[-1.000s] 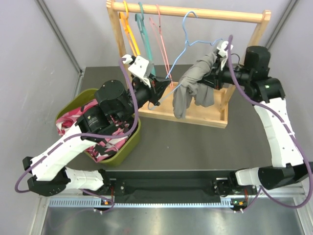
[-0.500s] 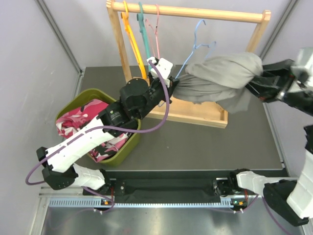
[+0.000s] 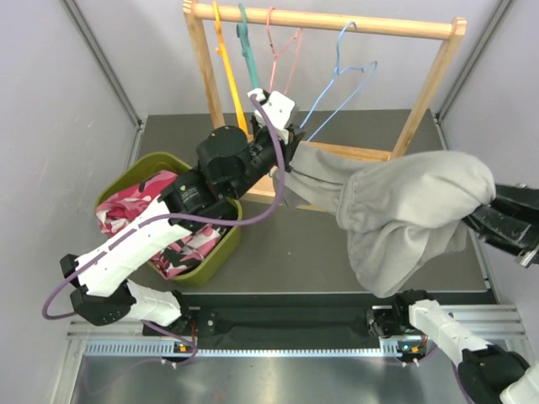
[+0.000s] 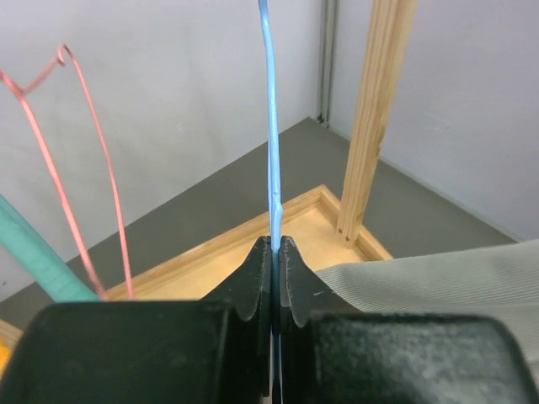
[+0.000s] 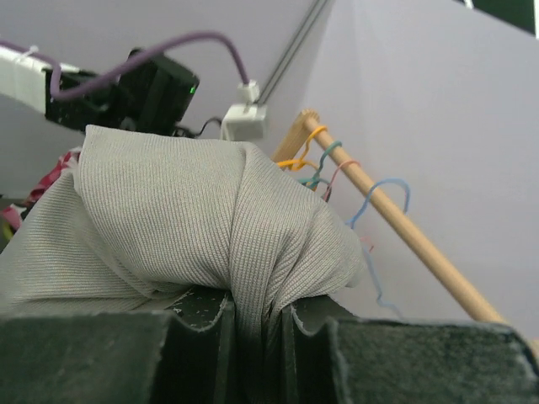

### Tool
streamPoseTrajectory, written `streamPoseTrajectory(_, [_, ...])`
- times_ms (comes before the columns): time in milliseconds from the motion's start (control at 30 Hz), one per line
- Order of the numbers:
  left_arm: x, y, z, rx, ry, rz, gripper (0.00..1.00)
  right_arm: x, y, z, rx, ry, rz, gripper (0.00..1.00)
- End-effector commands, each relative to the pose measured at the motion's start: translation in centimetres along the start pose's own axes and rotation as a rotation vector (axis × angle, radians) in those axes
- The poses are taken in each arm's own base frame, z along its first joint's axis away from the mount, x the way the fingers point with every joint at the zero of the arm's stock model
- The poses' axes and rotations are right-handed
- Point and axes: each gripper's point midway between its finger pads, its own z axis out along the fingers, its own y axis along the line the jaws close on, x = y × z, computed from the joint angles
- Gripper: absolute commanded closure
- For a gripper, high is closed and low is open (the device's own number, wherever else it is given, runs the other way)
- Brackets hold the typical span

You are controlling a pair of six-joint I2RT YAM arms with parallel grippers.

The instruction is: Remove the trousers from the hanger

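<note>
The left gripper (image 4: 274, 257) is clamped on the sloping shoulder wire of the light-blue wire hanger (image 4: 270, 118), which is hooked on the top rail of the wooden clothes rack (image 3: 396, 26). The right gripper (image 5: 257, 316) pinches a bunched fold of the grey knit trousers (image 3: 404, 210), which are stretched out in front of the rack, past its right post. One trailing end lies beside the hanger near the rack's base; whether it is free of the wire cannot be told. Removal looks nearly done: that end must clear.
</note>
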Motion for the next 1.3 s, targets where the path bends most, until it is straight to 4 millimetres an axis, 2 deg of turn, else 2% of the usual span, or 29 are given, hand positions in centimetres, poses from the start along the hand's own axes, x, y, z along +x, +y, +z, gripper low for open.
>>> streamPoseTrajectory(0, [-7.0, -0.1, -2.0, 0.058, -0.166, -0.036, 1.0, 3.1, 0.4, 0.5, -0.023, 0.056, 0.039, 1.0])
streamPoseTrajectory(33, [-8.6, -0.1, -2.5, 0.071, -0.199, -0.054, 1.0, 5.3, 1.2, 0.8, -0.054, 0.089, 0.101, 1.0])
streamPoseTrajectory(100, [-10.9, -0.4, -3.6, 0.107, -0.242, -0.075, 1.0, 7.1, 2.3, 1.2, -0.113, 0.1, 0.161, 1.0])
streamPoseTrajectory(133, [-11.6, -0.5, -4.0, 0.12, -0.256, -0.092, 1.0, 9.2, 2.7, 1.6, -0.131, 0.128, 0.227, 1.0])
streamPoseTrajectory(200, [-12.8, -0.6, -4.7, 0.136, -0.278, -0.107, 1.0, 10.4, 2.9, 2.2, -0.159, 0.122, 0.241, 1.0])
streamPoseTrajectory(233, [-13.8, -0.5, -5.5, 0.146, -0.301, -0.111, 1.0, 11.9, 3.0, 2.6, -0.174, 0.141, 0.296, 1.0])
streamPoseTrajectory(300, [-14.5, -0.3, -6.2, 0.15, -0.318, -0.114, 1.0, 12.8, 3.4, 3.4, -0.227, 0.128, 0.326, 1.0])
streamPoseTrajectory(333, [-15.1, -0.1, -6.7, 0.15, -0.332, -0.118, 1.0, 14.7, 3.7, 4.0, -0.245, 0.152, 0.392, 1.0])
streamPoseTrajectory(400, [-15.8, -0.1, -7.2, 0.155, -0.345, -0.145, 1.0, 16.1, 4.8, 5.0, -0.283, 0.171, 0.41, 1.0])
streamPoseTrajectory(433, [-16.4, 0.1, -7.7, 0.155, -0.36, -0.15, 1.0, 18.0, 5.5, 5.6, -0.311, 0.209, 0.414, 1.0])
streamPoseTrajectory(500, [-16.9, 0.2, -7.9, 0.153, -0.369, -0.153, 1.0, 19.0, 6.3, 6.4, -0.342, 0.227, 0.427, 1.0])
streamPoseTrajectory(533, [-17.2, 0.2, -8.0, 0.154, -0.376, -0.157, 1.0, 20.3, 6.6, 7.0, -0.359, 0.254, 0.422, 1.0])
streamPoseTrajectory(633, [-17.3, 0.1, -8.0, 0.16, -0.379, -0.169, 1.0, 21.5, 7.5, 8.6, -0.404, 0.286, 0.368, 1.0])
streamPoseTrajectory(733, [-16.5, -0.2, -7.4, 0.167, -0.358, -0.181, 1.0, 21.9, 8.0, 10.5, -0.432, 0.293, 0.304, 1.0])
streamPoseTrajectory(867, [-15.5, -0.4, -6.7, 0.16, -0.347, -0.202, 1.0, 21.0, 9.7, 13.0, -0.485, 0.269, 0.24, 0.96])
streamPoseTrajectory(1000, [-14.8, -0.3, -6.3, 0.148, -0.337, -0.212, 1.0, 20.6, 10.4, 15.2, -0.505, 0.256, 0.199, 0.95])
streamPoseTrajectory(1067, [-15.1, -0.2, -6.6, 0.146, -0.346, -0.214, 1.0, 20.4, 11.7, 15.9, -0.528, 0.256, 0.174, 0.95])
streamPoseTrajectory(1200, [-16.5, 0.2, -8.0, 0.149, -0.381, -0.226, 1.0, 22.2, 14.8, 17.4, -0.561, 0.3, 0.103, 0.96])
streamPoseTrajectory(1267, [-17.3, 1.0, -9.3, 0.133, -0.407, -0.229, 1.0, 22.9, 15.0, 18.5, -0.497, 0.343, 0.066, 0.97])
